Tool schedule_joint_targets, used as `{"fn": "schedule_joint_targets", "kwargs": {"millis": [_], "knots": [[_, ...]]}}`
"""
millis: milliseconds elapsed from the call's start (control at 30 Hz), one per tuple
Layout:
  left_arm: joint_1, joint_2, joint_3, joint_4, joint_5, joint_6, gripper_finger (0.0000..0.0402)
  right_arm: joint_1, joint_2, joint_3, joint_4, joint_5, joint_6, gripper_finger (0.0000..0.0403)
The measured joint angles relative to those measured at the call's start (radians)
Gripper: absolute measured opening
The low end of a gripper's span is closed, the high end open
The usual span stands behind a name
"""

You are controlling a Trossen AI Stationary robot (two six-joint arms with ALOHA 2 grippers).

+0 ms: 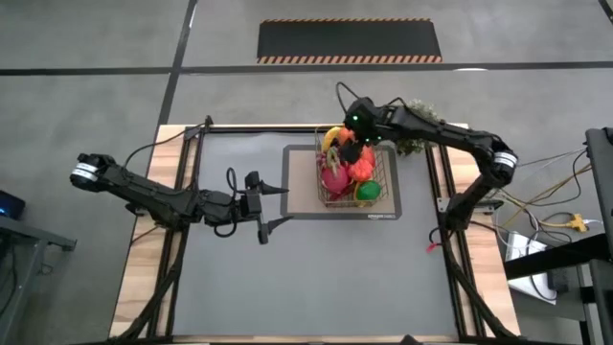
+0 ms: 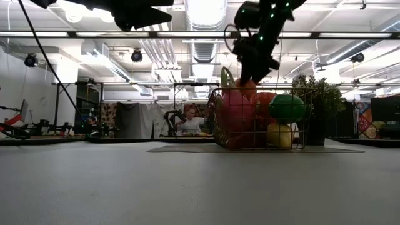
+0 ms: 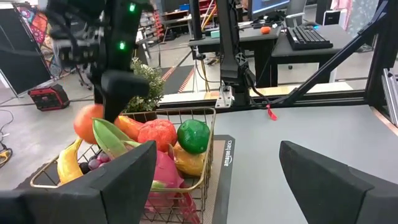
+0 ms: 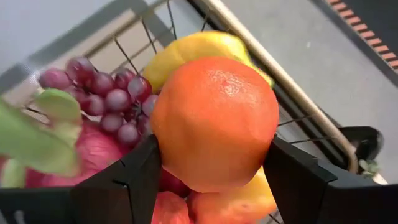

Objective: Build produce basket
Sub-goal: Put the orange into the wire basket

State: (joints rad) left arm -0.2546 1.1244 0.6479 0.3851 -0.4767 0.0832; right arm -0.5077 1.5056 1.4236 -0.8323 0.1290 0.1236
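The wire basket stands on a grey-brown mat at the table's far middle. It holds a banana, grapes, a pink dragon fruit, a red apple, a green fruit and a yellow mango. My right gripper is over the basket's far side, shut on an orange. My left gripper hangs open to the left of the basket, pointing level at it, with nothing between its fingers. My right gripper pinches the orange by two opposite sides between its two fingers. The fingers slant down from above, from the table's far right. The orange is about level with the basket's rim, over the banana and grapes. I cannot tell whether it touches the fruit below.
A bushy potted plant stands just right of the basket's far corner, under my right arm. Grey table surface spreads out on the near side of the mat. Beyond the table's far edge a person sits in the room.
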Motion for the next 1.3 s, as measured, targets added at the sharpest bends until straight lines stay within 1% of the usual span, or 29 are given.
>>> {"fn": "schedule_joint_targets", "kwargs": {"millis": [200, 400, 667, 800, 1133, 1200, 1300], "knots": [[0.0, 0.0, 0.0, 0.0, 0.0, -0.001, 0.032, -0.001, 0.066, 0.015, 0.001, 0.002, -0.012, 0.0244], [0.0, 0.0, 0.0, -0.001, 0.0, -0.001, 0.032, -0.002, 0.082, 0.023, -0.001, 0.003, -0.019, 0.026], [0.0, 0.0, 0.0, -0.001, 0.0, -0.003, 0.032, -0.002, 0.074, 0.023, -0.001, 0.033, -0.007, 0.0317], [0.0, 0.0, 0.0, -0.002, 0.0, -0.025, 0.032, -0.002, 0.073, 0.023, -0.006, 0.055, -0.004, 0.0329], [-0.001, 0.0, 0.0, -0.006, 0.0, -0.026, 0.032, -0.001, 0.022, 0.067, -0.062, 0.056, 0.006, 0.0325], [-0.001, 0.0, 0.0, -0.006, 0.0, -0.026, 0.032, -0.001, 0.014, 0.076, -0.064, 0.057, 0.006, 0.0314], [-0.001, 0.0, 0.0, -0.005, 0.0, -0.026, 0.032, -0.001, 0.012, 0.078, -0.057, 0.057, -0.001, 0.0279]]}}
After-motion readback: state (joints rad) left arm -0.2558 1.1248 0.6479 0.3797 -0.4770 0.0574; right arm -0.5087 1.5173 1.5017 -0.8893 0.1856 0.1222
